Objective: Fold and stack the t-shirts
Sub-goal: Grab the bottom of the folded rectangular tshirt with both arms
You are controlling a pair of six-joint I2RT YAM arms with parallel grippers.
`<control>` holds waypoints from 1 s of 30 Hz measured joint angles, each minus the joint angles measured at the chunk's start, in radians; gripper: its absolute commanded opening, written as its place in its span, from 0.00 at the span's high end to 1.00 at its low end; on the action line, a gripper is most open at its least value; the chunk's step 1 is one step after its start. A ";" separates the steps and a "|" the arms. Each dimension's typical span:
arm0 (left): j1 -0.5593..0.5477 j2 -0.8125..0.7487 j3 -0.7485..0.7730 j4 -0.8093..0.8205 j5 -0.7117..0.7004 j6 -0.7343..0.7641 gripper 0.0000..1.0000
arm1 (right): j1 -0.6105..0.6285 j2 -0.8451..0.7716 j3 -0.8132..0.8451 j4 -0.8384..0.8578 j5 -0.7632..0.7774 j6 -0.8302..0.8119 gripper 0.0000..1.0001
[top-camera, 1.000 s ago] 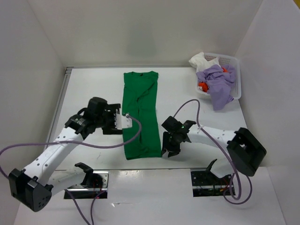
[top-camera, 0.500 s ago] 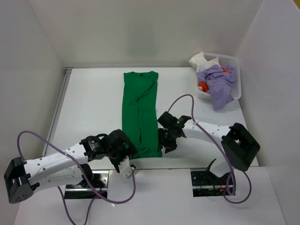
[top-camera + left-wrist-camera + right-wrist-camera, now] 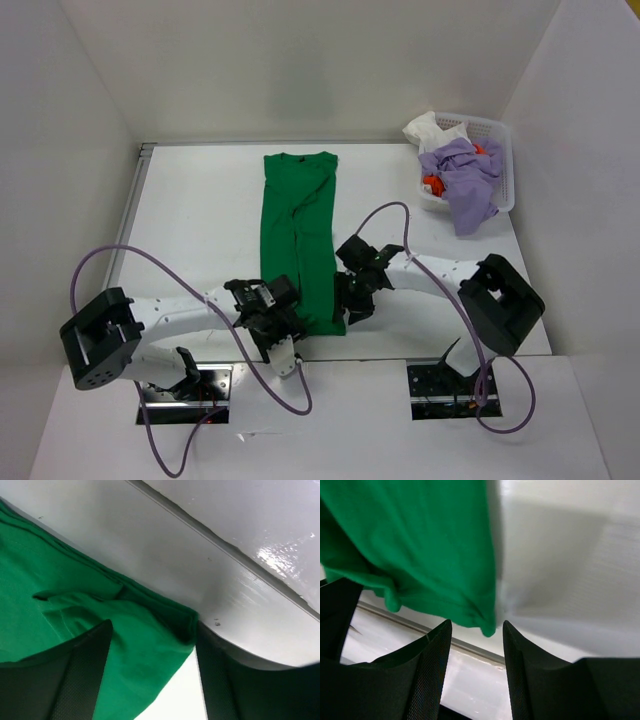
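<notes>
Green t-shirt (image 3: 298,240) now has a near hem corner between each parted pair, the left fingers (image 3: 82,672) having just arrived opposite the right fingers (image 3: 427,667), so folding looks ready.

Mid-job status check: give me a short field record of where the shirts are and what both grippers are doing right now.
green t-shirt: flat on the table, folded into a long narrow strip, collar at the far end
left gripper: open, straddling the strip's near left corner
right gripper: open, near right corner at its mouth, not gripped
basket: far right, unfolded shirts inside
lavender t-shirt: draped over the basket's near rim
white t-shirt: bunched at the far end
orange-red t-shirt: mostly buried
stack: none visible
</notes>
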 measured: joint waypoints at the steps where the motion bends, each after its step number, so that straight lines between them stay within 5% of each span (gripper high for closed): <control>1: 0.000 0.002 -0.001 0.004 0.000 0.000 0.34 | -0.004 0.005 -0.004 0.004 -0.005 -0.002 0.49; 6: 0.000 0.002 -0.014 0.022 -0.001 0.010 0.66 | -0.019 0.060 -0.016 0.037 -0.051 -0.003 0.49; 7: 0.000 0.002 -0.019 0.025 -0.002 0.011 0.66 | -0.021 0.067 -0.016 0.043 -0.070 -0.004 0.49; 10: 0.000 -0.004 -0.027 0.027 -0.001 0.014 0.69 | -0.026 0.085 -0.015 0.063 -0.114 -0.007 0.64; 14: -0.001 -0.018 -0.028 0.011 0.006 -0.020 0.73 | -0.026 0.106 -0.019 0.075 -0.128 -0.014 1.00; 21: -0.027 -0.098 -0.041 -0.072 0.008 -0.062 0.74 | -0.032 0.105 -0.034 0.088 -0.137 -0.014 1.00; 26: -0.031 -0.152 -0.057 -0.115 0.009 -0.072 0.62 | -0.034 0.101 -0.037 0.092 -0.136 -0.014 0.96; 30: -0.031 -0.159 -0.060 -0.125 0.008 -0.092 0.56 | -0.034 0.099 -0.037 0.091 -0.138 -0.017 0.74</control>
